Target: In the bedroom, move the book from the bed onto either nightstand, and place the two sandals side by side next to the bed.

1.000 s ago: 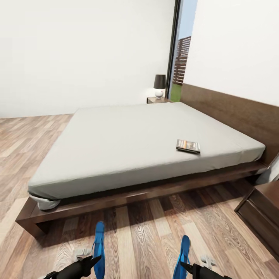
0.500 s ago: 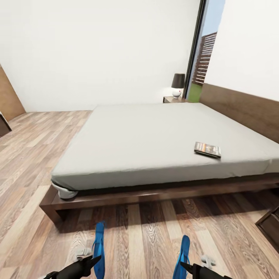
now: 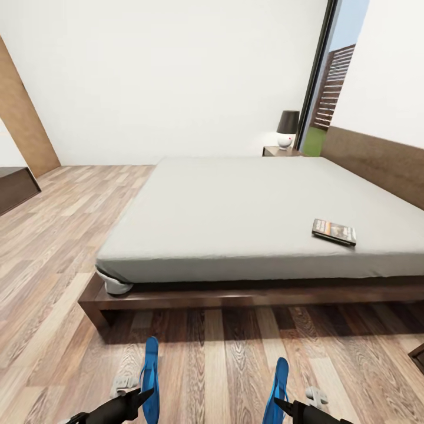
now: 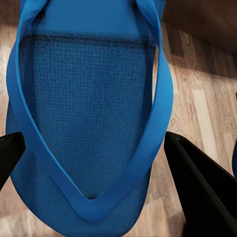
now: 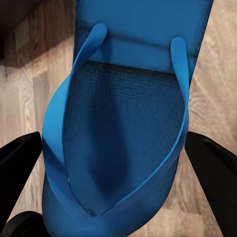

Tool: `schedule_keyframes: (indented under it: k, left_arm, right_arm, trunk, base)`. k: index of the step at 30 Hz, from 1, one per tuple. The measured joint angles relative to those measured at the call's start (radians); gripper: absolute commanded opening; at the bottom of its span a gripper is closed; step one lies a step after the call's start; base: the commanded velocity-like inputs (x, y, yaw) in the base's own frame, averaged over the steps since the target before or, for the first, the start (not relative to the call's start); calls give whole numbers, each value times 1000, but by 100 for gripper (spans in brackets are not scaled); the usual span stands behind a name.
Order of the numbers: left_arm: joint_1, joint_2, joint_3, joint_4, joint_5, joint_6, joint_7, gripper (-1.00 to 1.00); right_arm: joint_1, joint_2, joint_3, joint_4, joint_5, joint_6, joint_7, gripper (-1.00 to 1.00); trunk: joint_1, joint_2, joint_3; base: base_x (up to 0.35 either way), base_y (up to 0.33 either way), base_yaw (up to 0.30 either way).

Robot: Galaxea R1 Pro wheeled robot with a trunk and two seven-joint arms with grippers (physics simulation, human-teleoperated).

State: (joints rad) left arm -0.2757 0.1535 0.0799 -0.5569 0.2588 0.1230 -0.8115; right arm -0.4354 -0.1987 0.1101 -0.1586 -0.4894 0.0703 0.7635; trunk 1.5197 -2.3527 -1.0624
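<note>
- Blue sandals are both up off the floor: the left sandal [image 3: 151, 377] is in the left gripper [image 3: 141, 396], and the right sandal [image 3: 278, 388] is in the right gripper [image 3: 280, 405].
- From the left wrist camera, the left sandal [image 4: 89, 108] sits between two black fingers [image 4: 197, 187], one on each side. The gripper looks clamped on it.
- From the right wrist camera, the right sandal [image 5: 123, 128] also sits between black fingers [image 5: 217, 173], so that gripper looks clamped on it too.
- Wood floor [image 3: 235, 353] lies under both sandals, just in front of the near side of the bed [image 3: 235, 206].
- So the sandals are picked up and close to the bed, but not yet set down side by side. I think that is the next job.
- Lying flat on the grey mattress, near the right side, is the book [image 3: 334, 231]. Nothing is touching it, so the book job is not started.
- Far behind the bed, a nightstand [image 3: 281, 151] stands with a lamp [image 3: 287, 128] on it. The book could go there later.
</note>
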Motion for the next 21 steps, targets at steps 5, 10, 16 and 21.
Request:
schedule_keyframes:
  k: [5,10,16,21]
  left_arm:
    - [0,0,0,0,0,0,0,-100]
    - [0,0,0,0,0,0,0,-100]
    - [0,0,2,0,0,0,0,-100]
    - [0,3,8,-2,0,-1,17,-100]
  right_arm:
    - [0,0,0,0,0,-3,3,-100]
    - [0,0,0,0,0,-4,3,-100]
    - [0,-1,-1,0,0,-4,2,-100]
    - [0,-5,-1,0,0,-4,2,-100]
  trunk:
    - [0,0,0]
    - [0,0,0]
    - [0,0,0]
    - [0,0,0]
  base:
    - [0,0,2]
    - [0,0,0]
    - [0,0,0]
    - [0,0,0]
